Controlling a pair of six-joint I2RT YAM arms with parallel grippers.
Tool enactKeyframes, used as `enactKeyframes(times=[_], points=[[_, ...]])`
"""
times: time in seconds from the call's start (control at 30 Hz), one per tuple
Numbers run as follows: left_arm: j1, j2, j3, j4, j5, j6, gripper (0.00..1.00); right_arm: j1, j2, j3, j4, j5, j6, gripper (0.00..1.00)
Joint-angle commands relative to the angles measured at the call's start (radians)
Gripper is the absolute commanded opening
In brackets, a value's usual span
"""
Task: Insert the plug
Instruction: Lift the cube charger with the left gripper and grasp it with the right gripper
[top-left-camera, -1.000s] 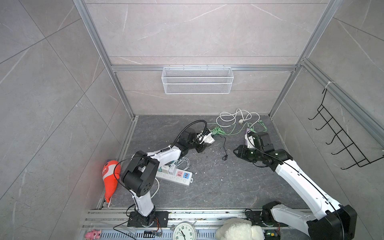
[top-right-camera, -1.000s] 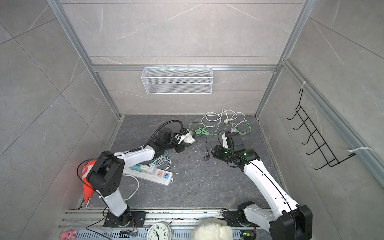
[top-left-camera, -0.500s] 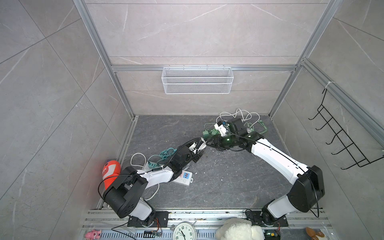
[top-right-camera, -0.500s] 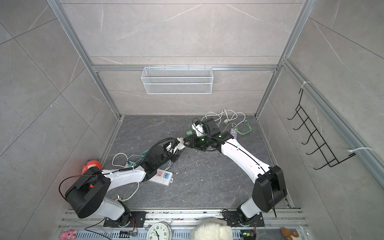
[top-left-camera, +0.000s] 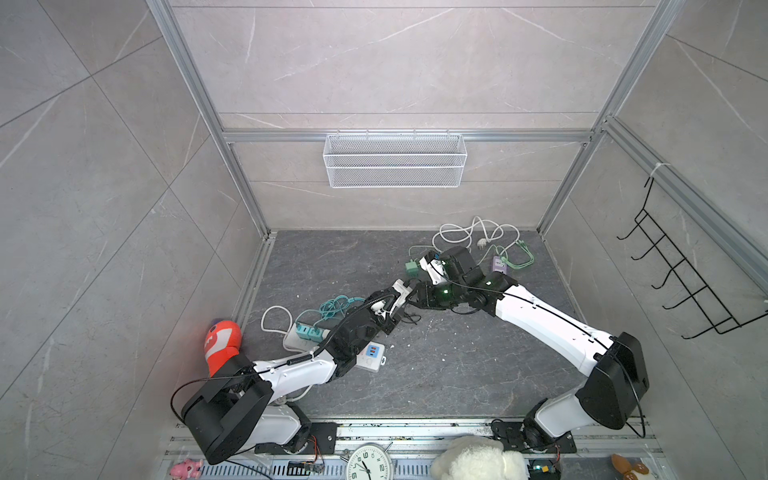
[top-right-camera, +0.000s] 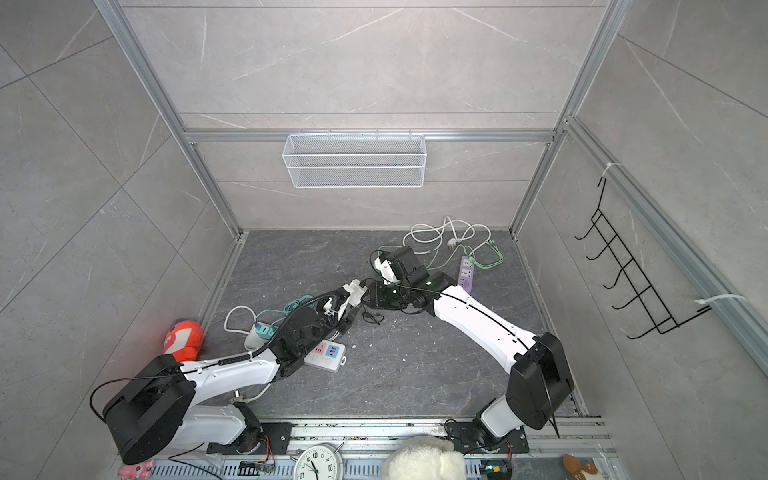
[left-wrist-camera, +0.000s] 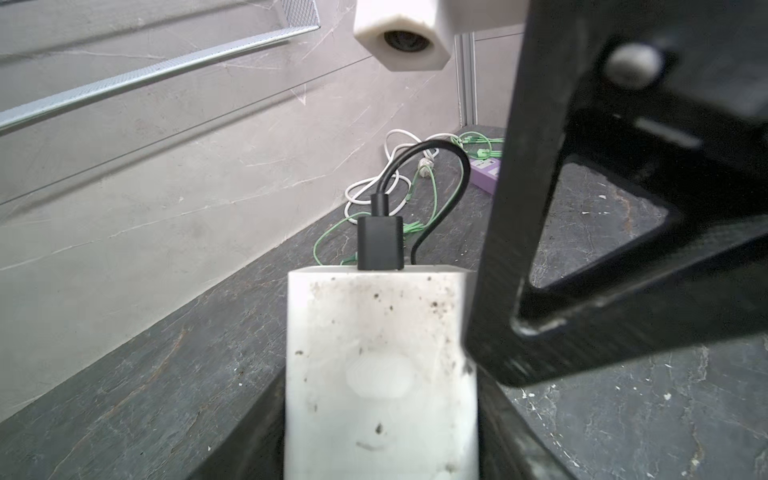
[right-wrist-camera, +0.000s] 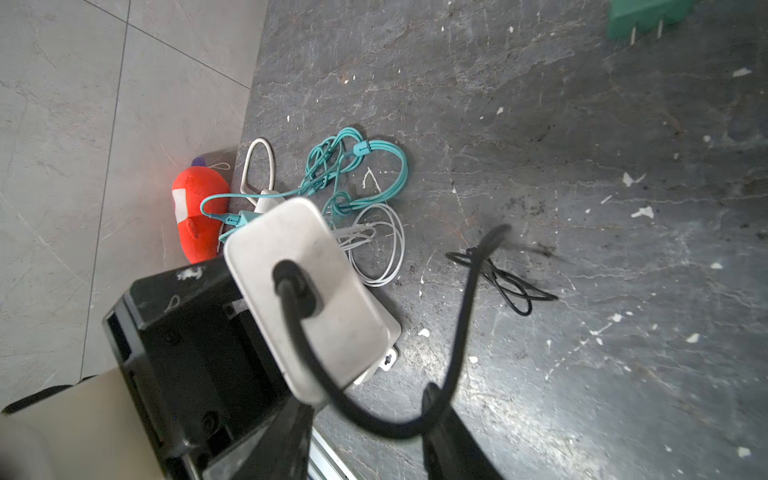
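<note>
My left gripper (left-wrist-camera: 380, 415) is shut on a dirty white charger block (left-wrist-camera: 380, 353), held above the floor in the middle in both top views (top-left-camera: 401, 286) (top-right-camera: 353, 289). A black plug (left-wrist-camera: 380, 243) sits in the block's far end, and its black cable (left-wrist-camera: 457, 166) loops away. My right gripper (right-wrist-camera: 370, 424) faces that end (right-wrist-camera: 307, 299) from close by, open. The cable (right-wrist-camera: 465, 324) curves between its fingers (right-wrist-camera: 453, 432) and brushes one of them. In both top views the two grippers meet tip to tip (top-left-camera: 415, 297) (top-right-camera: 368, 297).
A white power strip (top-left-camera: 372, 355) lies under my left forearm, with a teal cable (top-left-camera: 336, 305) behind it. A purple strip (top-left-camera: 498, 264), a green adapter (top-left-camera: 412, 267) and white and green cords lie at the back right. A red toy (top-left-camera: 222, 345) lies at the left wall.
A second ago my left gripper held the charger farther back and my right gripper stood apart on the right. Both have come together at the middle, and little has moved in the last half second.
</note>
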Motion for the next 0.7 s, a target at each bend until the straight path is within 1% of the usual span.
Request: enactKeyframes(times=[0.0, 0.3, 0.57, 0.67], points=[[-0.021, -0.048, -0.005, 0.071, -0.001, -0.028, 0.28, 0.004, -0.034, -0.011, 0.001, 0.028, -0.031, 0.47], [-0.030, -0.066, -0.016, 0.070, 0.054, -0.058, 0.28, 0.005, -0.014, -0.010, 0.036, -0.045, -0.045, 0.47], [-0.030, -0.057, 0.002, 0.062, 0.150, -0.076, 0.27, 0.005, 0.001, -0.020, 0.080, -0.107, -0.064, 0.47], [-0.032, -0.045, 0.008, 0.068, 0.146, -0.086, 0.26, 0.005, 0.007, -0.016, 0.083, -0.125, -0.068, 0.45]])
